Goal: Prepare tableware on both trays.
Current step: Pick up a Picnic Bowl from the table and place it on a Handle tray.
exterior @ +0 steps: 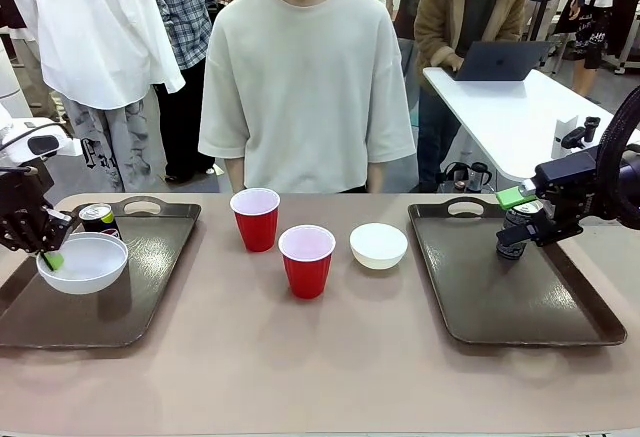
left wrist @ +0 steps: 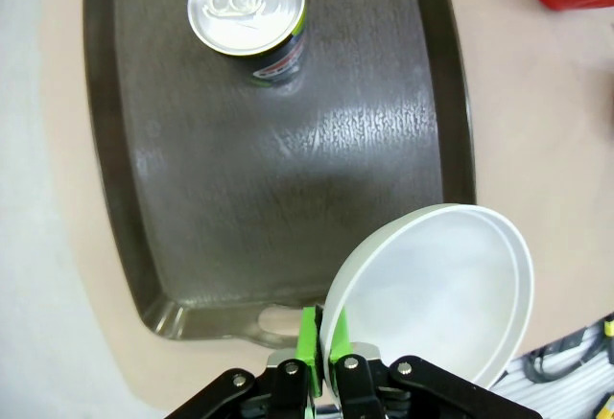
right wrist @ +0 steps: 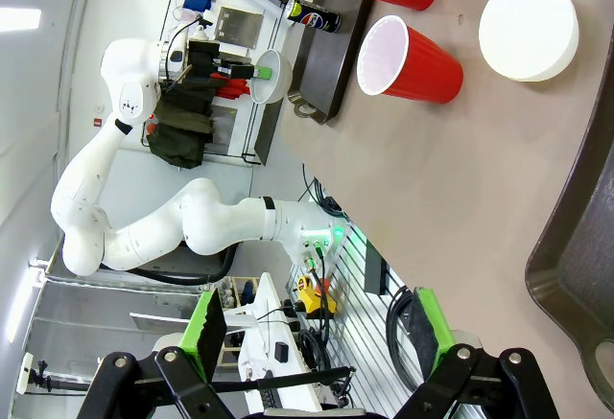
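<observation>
Left gripper (left wrist: 321, 338) grasps a white bowl (left wrist: 436, 290) by its rim over the edge of the left tray (left wrist: 288, 165); so thin a pinch could slip. Right gripper (right wrist: 317, 314) hangs released.

The worktop (exterior: 330, 367) is plain tan. The left-edge tray (exterior: 150, 297) and the right-edge tray (exterior: 500, 302) are both dark brown. The far cup (exterior: 255, 222) and the near cup (exterior: 306, 267) are red outside and white inside. The middle bowl (exterior: 379, 245) is creamy white. The held bowl (exterior: 88, 262) is white too. The left can (left wrist: 251, 7) has a silver top, a black side and a yellow-green band. The right can (exterior: 512, 243) is dark. The left tool (left wrist: 324, 347) is black with bright green pads (left wrist: 307, 342). The right tool (right wrist: 317, 328) is black and green too. The person's T-shirt (exterior: 305, 87) is pale grey-beige, with no pattern.
</observation>
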